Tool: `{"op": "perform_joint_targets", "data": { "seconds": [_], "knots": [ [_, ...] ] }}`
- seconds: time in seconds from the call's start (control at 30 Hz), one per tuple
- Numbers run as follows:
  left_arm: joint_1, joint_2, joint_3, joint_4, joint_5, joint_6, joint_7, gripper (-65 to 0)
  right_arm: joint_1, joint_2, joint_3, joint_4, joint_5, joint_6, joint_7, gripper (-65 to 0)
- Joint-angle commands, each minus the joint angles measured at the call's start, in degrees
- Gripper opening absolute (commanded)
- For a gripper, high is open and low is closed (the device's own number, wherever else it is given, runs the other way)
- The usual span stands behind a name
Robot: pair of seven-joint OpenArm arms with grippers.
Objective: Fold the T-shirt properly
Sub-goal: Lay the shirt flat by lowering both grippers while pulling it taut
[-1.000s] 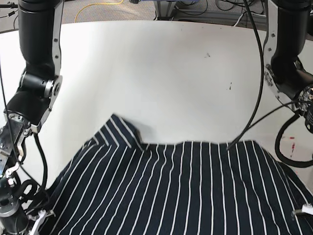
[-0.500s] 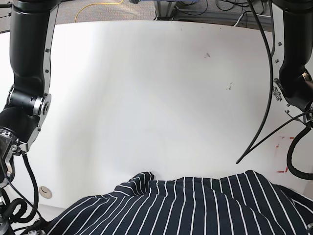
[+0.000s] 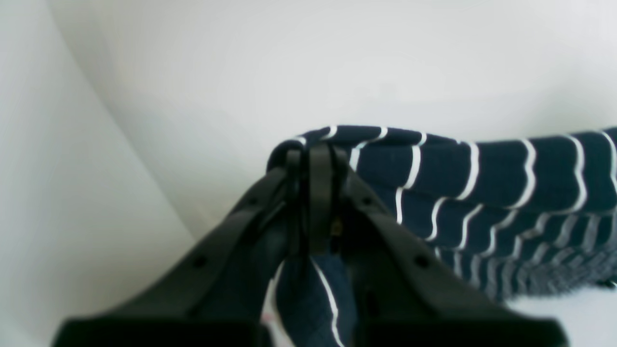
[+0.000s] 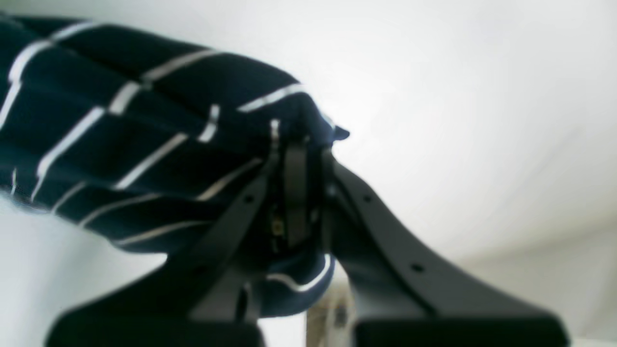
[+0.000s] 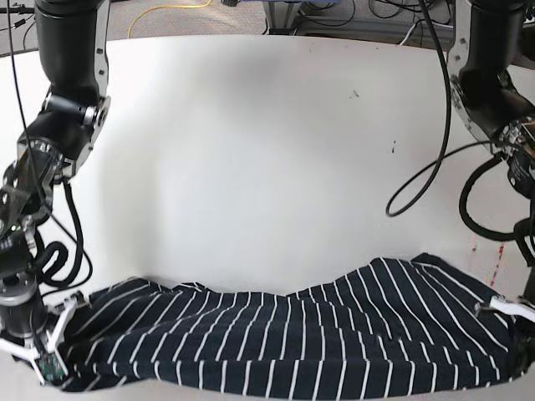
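A white table point(image 5: 251, 150) fills the room's foreground, with cables trailing on the floor at 12 o'clock. The T-shirt point(image 5: 284, 334) is held up in the air in a striped band above the table's 6 o'clock edge. The left gripper point(image 3: 313, 193) is clamped on its 3 o'clock corner, and the right gripper point(image 4: 299, 188) is clamped on its 9 o'clock corner.

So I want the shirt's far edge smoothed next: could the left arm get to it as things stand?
Probably not yet: the left gripper is shut on a corner of the T-shirt, as the right gripper is on another. The white table beyond lies free.
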Motion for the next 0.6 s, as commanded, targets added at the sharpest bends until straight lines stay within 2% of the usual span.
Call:
{"op": "perform_joint_targets", "data": {
  "seconds": [0.0, 0.17, 0.3, 0.57],
  "knots": [
    [3.3, -0.7, -2.9, 0.8, -2.9, 0.3, -1.9, -65.0, -5.3, 0.2, 2.3, 2.4, -0.5, -0.6, 0.8, -64.4],
    [14.5, -1.0, -6.4, 0.8, -7.9, 0.3, -2.0, -65.0, -18.6, -3.9, 8.5, 3.0, -0.5, -0.6, 3.2, -64.5],
    [23.4, -1.0, -7.8, 0.8, -10.3, 0.3, -2.0, -65.0, -27.9, -7.5, 12.4, 2.8, -0.5, -0.6, 7.6, -64.5],
    [36.9, -1.1, -10.3, 0.8, -14.0, 0.3, -2.0, -65.0, -39.5, -12.6, 13.2, 2.9, -0.5, -0.6, 9.3, -64.5]
  ]
}}
